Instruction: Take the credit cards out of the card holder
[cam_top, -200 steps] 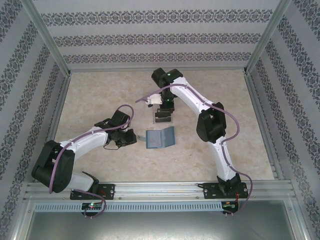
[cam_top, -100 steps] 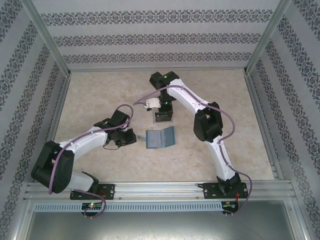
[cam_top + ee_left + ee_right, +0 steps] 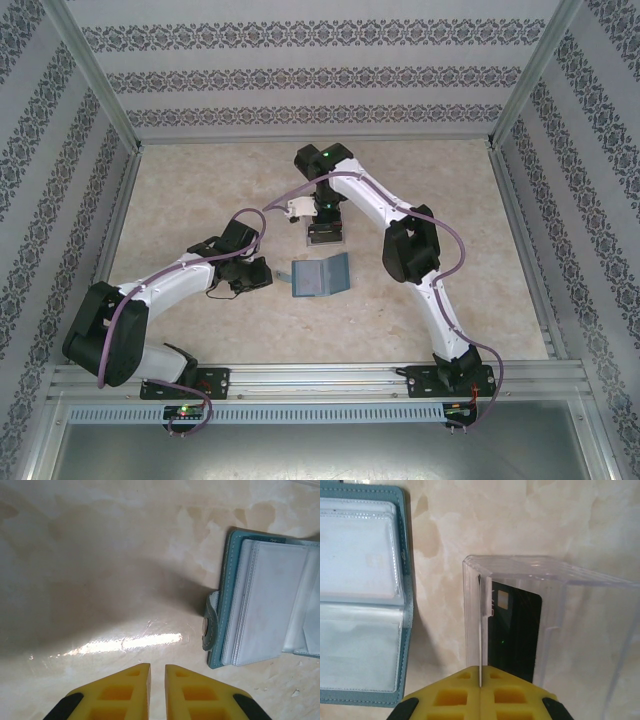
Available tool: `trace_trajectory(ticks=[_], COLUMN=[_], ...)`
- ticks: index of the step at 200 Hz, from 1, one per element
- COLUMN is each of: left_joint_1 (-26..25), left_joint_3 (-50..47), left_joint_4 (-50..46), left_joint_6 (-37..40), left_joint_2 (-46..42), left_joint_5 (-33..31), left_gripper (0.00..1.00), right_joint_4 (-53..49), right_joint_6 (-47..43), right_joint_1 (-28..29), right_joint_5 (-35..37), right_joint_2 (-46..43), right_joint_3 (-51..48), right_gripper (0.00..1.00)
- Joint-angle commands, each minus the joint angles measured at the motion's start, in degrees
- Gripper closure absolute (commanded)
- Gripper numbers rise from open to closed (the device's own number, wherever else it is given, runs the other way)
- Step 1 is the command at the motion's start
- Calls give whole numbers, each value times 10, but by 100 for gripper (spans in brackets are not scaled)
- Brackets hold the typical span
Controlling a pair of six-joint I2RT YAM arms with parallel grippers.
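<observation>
Pinching credit card point(image 3: 480, 630) edge-on: right pincer point(image 3: 480, 671), wrist view; overhead too small; left pincer point(image 3: 157, 667) ajar, empty.

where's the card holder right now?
Top view: the card holder lies open near the middle of the table, just right of the left claw, with the clear plastic box right behind it.
</observation>
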Motion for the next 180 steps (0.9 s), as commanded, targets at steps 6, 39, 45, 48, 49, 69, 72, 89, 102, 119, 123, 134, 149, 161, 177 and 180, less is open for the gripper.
trace_trajectory(ticks=[6,39,45,48,49,69,72,89,102,119,123,134,149,161,177,180], left_joint_1=[6,6,5,6,6,6,6,5,6,6,6,5,6,6,6,6], left_joint_3=[8,9,10,11,11,13,12,14,14,18,19,21,21,21,21,21], left_joint_4=[7,9,9,9,9,7,7,7,7,5,4,1,0,0,1,1], left_joint_6=[0,1,1,1,1,1,1,1,1,2,2,3,3,1,1,0], left_joint_2=[-2,2,3,3,4,5,5,6,7,12,13,14,13,14,16,16], left_joint_5=[6,8,9,9,9,7,8,8,7,8,8,7,5,4,5,5], left_gripper=[85,85,85,85,85,85,85,85,85,85,85,85,85,85,85,85], right_joint_4=[-14,-13,-12,-12,-12,-12,-12,-14,-8,-1,-2,-1,0,0,-5,-6], right_joint_6=[-17,-27,-28,-29,-29,-32,-32,-33,-36,-41,-42,-44,-46,-45,-43,-43], right_joint_1=[5,1,1,0,0,-2,-3,-3,-5,-7,-7,-9,-12,-12,-11,-11], right_joint_5=[21,33,35,37,38,42,42,42,36,36,36,34,22,15,12,11], right_joint_2=[-23,-33,-32,-32,-31,-25,-24,-20,-16,-7,-5,1,7,13,21,23], right_joint_3=[24,33,33,34,34,35,35,37,35,35,36,36,36,35,34,33], right_gripper=[100,100,100,100,100,100,100,100,100,100,100,100,100,100,100,100])
